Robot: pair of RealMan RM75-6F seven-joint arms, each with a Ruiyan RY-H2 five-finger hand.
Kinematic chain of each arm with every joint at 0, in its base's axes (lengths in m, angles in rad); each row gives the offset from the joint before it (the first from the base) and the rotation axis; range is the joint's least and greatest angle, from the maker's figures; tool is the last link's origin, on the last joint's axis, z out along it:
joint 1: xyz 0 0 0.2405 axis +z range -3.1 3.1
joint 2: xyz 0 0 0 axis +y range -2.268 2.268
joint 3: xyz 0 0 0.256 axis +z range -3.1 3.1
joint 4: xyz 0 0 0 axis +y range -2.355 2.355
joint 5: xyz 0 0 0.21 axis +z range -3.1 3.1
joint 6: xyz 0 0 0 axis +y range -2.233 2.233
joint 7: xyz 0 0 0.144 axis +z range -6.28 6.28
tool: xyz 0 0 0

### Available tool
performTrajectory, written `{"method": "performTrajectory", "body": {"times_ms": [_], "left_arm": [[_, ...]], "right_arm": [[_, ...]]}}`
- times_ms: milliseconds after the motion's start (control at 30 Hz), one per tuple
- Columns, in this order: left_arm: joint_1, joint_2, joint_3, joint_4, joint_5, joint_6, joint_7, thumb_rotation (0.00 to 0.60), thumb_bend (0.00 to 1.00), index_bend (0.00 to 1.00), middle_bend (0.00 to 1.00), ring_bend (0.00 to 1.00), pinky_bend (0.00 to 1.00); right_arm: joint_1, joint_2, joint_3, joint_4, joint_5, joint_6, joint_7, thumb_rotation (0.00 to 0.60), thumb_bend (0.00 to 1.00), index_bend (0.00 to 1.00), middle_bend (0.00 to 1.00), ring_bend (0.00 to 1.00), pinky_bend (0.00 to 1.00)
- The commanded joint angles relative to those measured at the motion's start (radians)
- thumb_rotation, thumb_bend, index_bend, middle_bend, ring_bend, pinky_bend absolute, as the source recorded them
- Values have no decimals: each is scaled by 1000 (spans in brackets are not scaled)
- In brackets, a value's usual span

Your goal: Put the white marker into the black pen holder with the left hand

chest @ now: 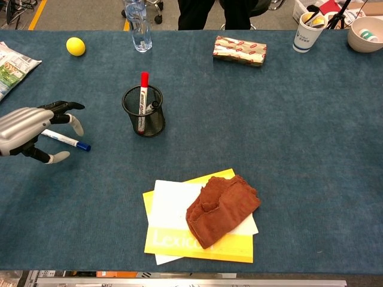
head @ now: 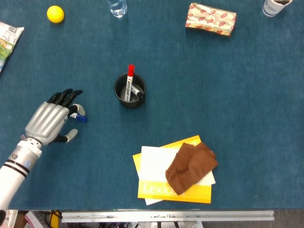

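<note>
— On the table [chest: 311,149], where is the marker [chest: 67,140] found?
— Under the spread, empty left robot hand [head: 51,122]; reaching is judged under way. Next, a pinch is needed before the pen holder [head: 129,90].

The one text that reads clearly is the pale word "Lexicon" along the near edge of the flat yellow book [chest: 197,248], which lies on the blue surface [chest: 299,149] under a white sheet and a brown cloth; the head view shows the same word only partly. The crinkled printed packet [chest: 12,63] at the far left edge and the red-and-white patterned wrapped box [chest: 239,49] carry print too small to read.
</note>
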Motion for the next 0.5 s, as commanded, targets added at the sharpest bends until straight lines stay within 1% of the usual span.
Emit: {"method": "performTrajectory", "body": {"times_ms": [33, 167, 500], "left_arm": [[-14, -12, -7, 17, -13, -18, 2, 600, 301, 351, 59, 4, 115], [-38, -27, -11, 43, -29, -53, 10, 600, 331, 358, 59, 5, 115], [-72, -73, -26, 110, -83, -101, 47, 600, 337, 361, 59, 4, 115]], "right_arm": [[1, -1, 0, 1, 1, -2, 0, 600, 0, 299, 324, 202, 262], [2, -2, 2, 3, 5, -6, -1, 600, 0, 299, 324, 202, 262], [4, -2, -2, 3, 3, -13, 1, 600, 0, 299, 324, 202, 262]]}}
